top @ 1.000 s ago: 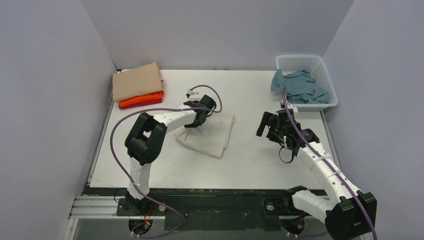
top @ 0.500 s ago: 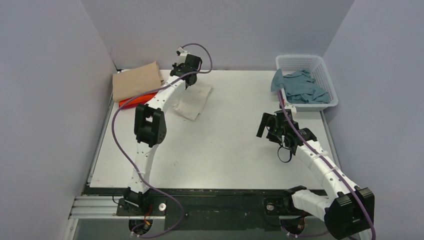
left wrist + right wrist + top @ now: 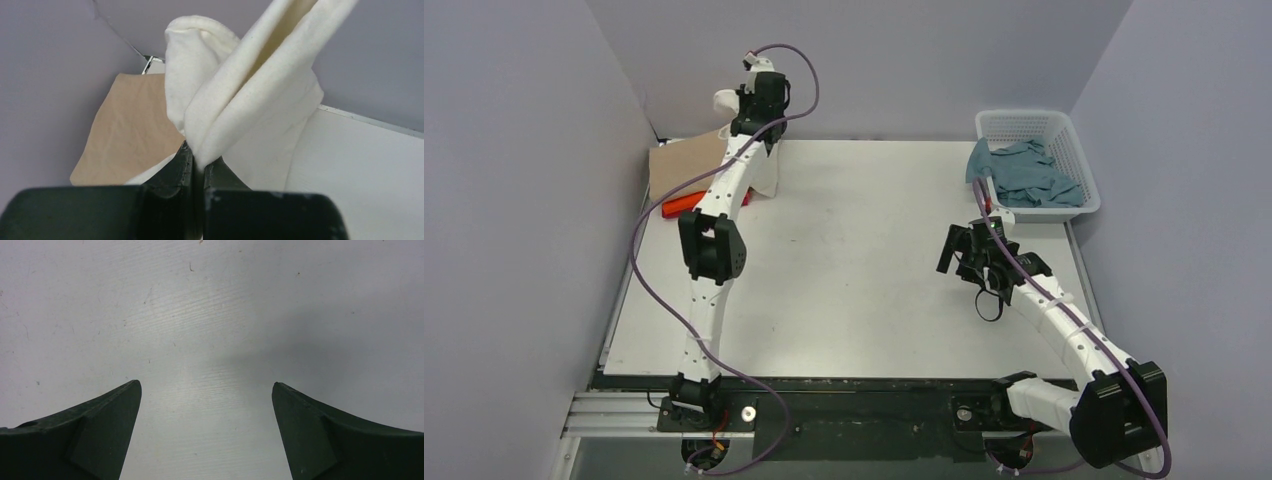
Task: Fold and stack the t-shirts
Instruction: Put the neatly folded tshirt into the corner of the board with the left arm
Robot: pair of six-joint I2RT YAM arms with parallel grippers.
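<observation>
Stacking step: the left claw [image 3: 199,165] was clamped on the folded cream tee [image 3: 240,100], which hung from it; the tan tee [image 3: 130,125] lay below-left. The next move probably called for lowering and releasing it squarely. The right claw [image 3: 206,430] gaped, empty.

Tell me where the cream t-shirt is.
Top view: the cream t-shirt hangs pinched in the left gripper at the table's far-left corner, above the folded tan t-shirt.

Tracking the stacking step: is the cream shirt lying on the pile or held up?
Held up: the left gripper is shut on the cream shirt, which drapes bunched beside the tan shirt, not flat on it.
</observation>
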